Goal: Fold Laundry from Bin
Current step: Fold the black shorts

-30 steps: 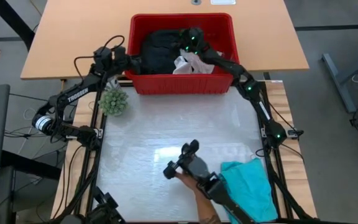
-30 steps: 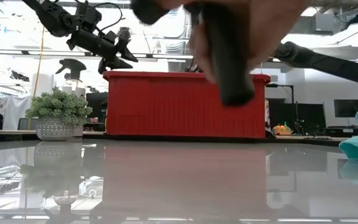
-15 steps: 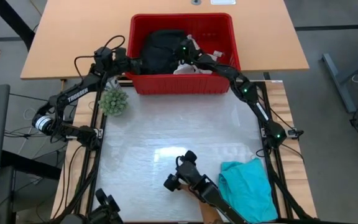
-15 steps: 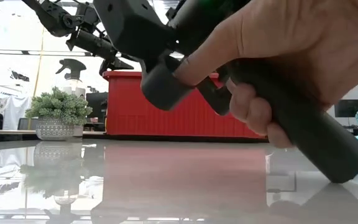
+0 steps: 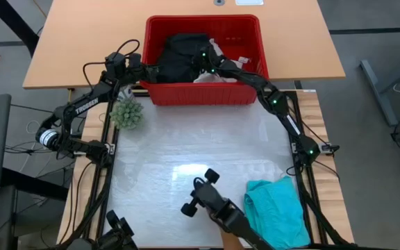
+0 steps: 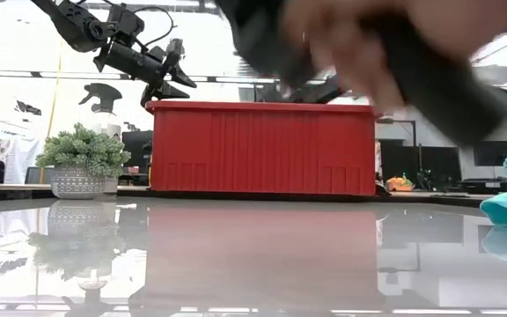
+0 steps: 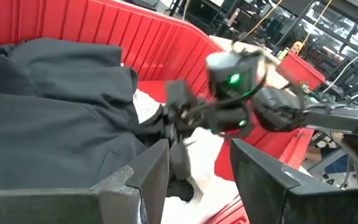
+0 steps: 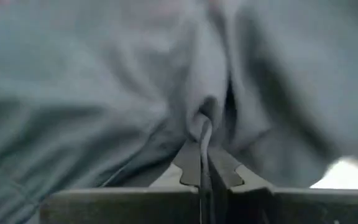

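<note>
The red bin [image 5: 203,94] stands at the table's far edge and holds a black garment [image 5: 179,54] and a white cloth [image 5: 212,72]. My right gripper [image 5: 198,62] reaches down into the bin from the right and is shut on the black garment [image 8: 104,93]. Above the bin's left rim, my left gripper [image 7: 197,180] hovers open, facing the black garment [image 7: 55,106] and touching nothing. A teal garment [image 5: 276,208] lies crumpled on the table's near right part. My right gripper pinches a raised fold of the black garment [image 8: 202,127] between its two fingers [image 8: 188,165], which meet on it. It comes slanting down from the bin's right side. The rest of the garment lies in the bin.
A person's hand [image 5: 231,239] holds a dark hand-held gripper tool [image 5: 201,198] over the table's near middle; it blurs across the low view [image 6: 368,44]. A small potted plant [image 5: 126,112] stands by the bin's near left corner. The glossy mat [image 5: 186,146] lies between them.
My right gripper has gone down into the bin and toward the table's near edge, from over the white cloth onto the black garment. The person's hand with the dark tool has drawn back toward the near edge.
</note>
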{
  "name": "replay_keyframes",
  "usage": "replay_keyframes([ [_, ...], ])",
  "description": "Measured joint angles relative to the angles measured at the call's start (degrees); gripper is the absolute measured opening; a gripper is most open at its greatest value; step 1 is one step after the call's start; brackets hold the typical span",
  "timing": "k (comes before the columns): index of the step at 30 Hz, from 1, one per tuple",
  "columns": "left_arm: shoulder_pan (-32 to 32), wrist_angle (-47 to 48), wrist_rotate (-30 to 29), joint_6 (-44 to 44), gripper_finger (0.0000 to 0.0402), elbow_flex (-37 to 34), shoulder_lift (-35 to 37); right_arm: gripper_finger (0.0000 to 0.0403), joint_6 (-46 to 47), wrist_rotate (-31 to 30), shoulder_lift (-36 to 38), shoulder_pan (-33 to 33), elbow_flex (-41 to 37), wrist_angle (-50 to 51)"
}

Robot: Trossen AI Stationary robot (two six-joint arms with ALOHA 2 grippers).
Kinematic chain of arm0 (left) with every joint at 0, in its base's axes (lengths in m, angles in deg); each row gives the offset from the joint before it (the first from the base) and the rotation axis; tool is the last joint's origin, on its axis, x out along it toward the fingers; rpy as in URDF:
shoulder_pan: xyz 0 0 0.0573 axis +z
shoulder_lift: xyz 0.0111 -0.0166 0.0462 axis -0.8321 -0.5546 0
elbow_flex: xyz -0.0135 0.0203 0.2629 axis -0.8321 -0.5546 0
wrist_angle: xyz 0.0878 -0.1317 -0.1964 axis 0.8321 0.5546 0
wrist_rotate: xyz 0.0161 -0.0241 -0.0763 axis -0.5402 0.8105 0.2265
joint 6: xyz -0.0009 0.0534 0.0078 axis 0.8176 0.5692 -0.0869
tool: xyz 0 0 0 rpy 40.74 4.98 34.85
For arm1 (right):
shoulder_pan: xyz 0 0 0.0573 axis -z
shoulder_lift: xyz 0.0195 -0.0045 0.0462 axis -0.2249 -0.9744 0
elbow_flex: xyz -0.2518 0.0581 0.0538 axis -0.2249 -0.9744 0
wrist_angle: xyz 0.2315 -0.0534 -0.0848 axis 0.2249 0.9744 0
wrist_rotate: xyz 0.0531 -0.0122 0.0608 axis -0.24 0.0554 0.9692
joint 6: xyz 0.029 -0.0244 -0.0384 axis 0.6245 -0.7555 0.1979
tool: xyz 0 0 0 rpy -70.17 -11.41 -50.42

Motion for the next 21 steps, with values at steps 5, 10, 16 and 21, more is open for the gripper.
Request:
replay_keyframes([
  [5,0.0,0.0,-0.4,0.4,0.016,0.0,0.0,0.0024,2.5,0.2,8.5,0.8,0.0,-4.3],
  [10,0.0,0.2,-0.7,2.7,0.016,0.0,0.0,0.0024,2.8,4.9,19.6,1.8,0.2,-9.8],
  [16,0.0,0.2,-3.4,8.4,0.016,0.0,0.0,0.0024,5.3,20.3,28.6,0.8,0.0,-13.2],
  [21,0.0,0.1,-3.7,6.4,0.016,0.0,0.0,0.0024,4.2,21.2,33.3,-0.1,0.3,-12.2],
])
